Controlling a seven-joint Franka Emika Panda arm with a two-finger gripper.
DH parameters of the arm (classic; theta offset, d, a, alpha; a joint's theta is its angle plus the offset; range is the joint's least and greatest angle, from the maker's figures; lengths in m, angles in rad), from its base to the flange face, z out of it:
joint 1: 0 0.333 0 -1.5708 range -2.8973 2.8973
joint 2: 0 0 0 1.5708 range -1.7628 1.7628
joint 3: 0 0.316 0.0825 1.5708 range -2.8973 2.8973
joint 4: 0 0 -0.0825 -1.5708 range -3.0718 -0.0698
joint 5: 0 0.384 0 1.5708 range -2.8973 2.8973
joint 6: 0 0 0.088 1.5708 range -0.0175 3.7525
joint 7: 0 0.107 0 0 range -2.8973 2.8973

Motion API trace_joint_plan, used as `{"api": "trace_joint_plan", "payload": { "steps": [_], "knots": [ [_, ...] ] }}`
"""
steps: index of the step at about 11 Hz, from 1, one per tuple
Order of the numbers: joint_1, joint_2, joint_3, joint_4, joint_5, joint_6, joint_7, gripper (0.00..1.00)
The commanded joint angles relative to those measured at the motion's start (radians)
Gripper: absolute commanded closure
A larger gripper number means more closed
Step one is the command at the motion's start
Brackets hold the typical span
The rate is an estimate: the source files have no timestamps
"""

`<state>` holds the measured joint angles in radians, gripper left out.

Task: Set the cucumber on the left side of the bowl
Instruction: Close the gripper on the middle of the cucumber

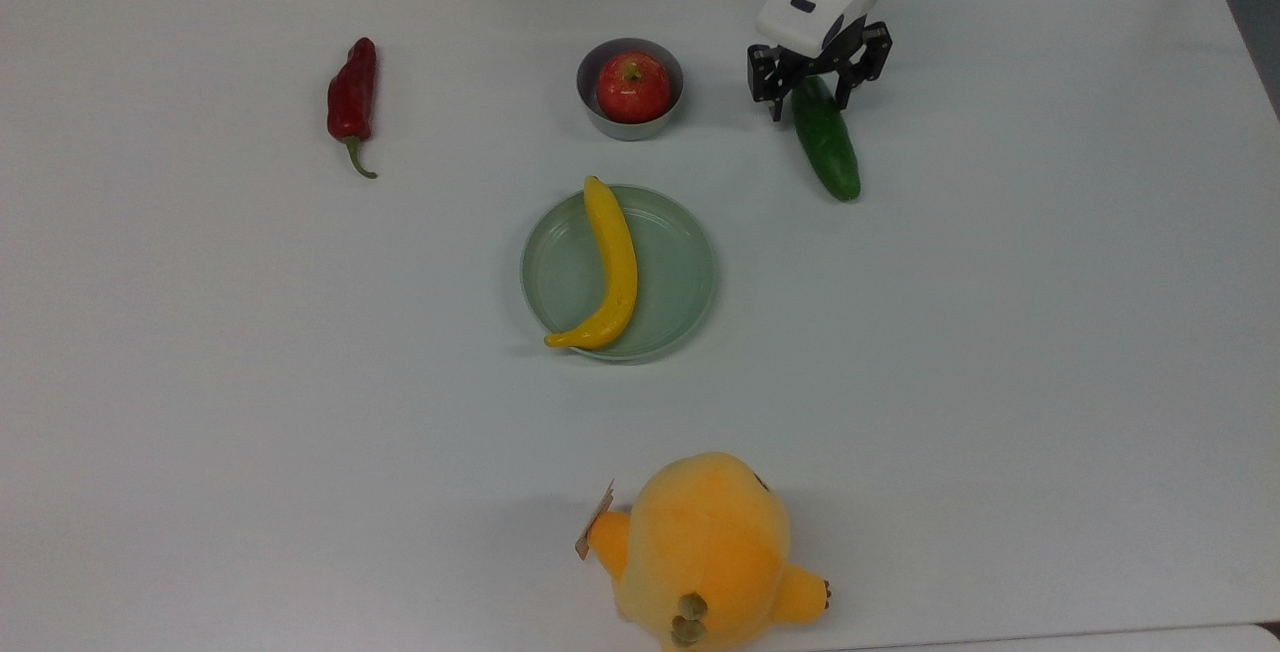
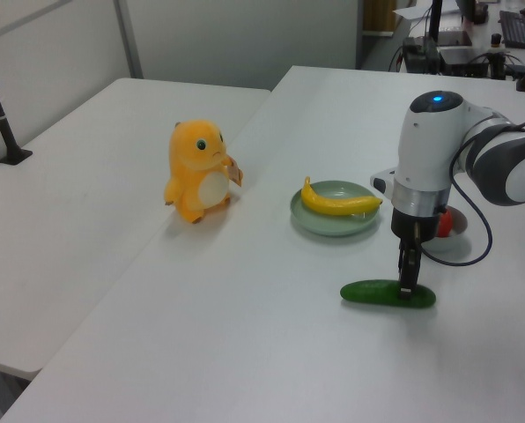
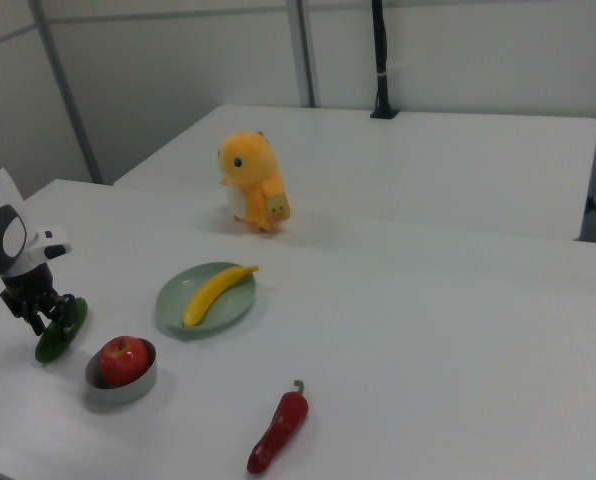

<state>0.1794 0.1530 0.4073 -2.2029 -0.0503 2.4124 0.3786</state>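
While the gripper (image 1: 818, 95) is spread wide, 1 finger on each side of the cucumber (image 1: 829, 144), the far-edge end is straddled, across its long axis.

Top view: straight down over the table (image 1: 300, 382), arm's base at upper edge. Left and right views: lower, slanting across from opposite sides, farther back. Shared by all: plate (image 1: 680, 282) (image 2: 320, 220) (image 3: 173, 300), plush toy (image 1: 705, 552) (image 2: 196, 172) (image 3: 253, 182).
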Motion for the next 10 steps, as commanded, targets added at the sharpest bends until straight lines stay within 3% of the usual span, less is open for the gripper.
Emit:
{"api": "trace_joint_plan", "payload": {
  "steps": [1,3,7,10],
  "knots": [
    [0.009,-0.001,-0.004,0.0,-0.019,0.022,0.031,0.85],
    [0.002,-0.01,-0.002,0.012,-0.019,0.013,0.031,1.0],
    [-0.011,-0.064,-0.004,0.015,-0.016,-0.036,0.034,1.0],
    [-0.06,-0.128,-0.005,0.032,-0.016,-0.261,0.028,1.0]
  ]
}}
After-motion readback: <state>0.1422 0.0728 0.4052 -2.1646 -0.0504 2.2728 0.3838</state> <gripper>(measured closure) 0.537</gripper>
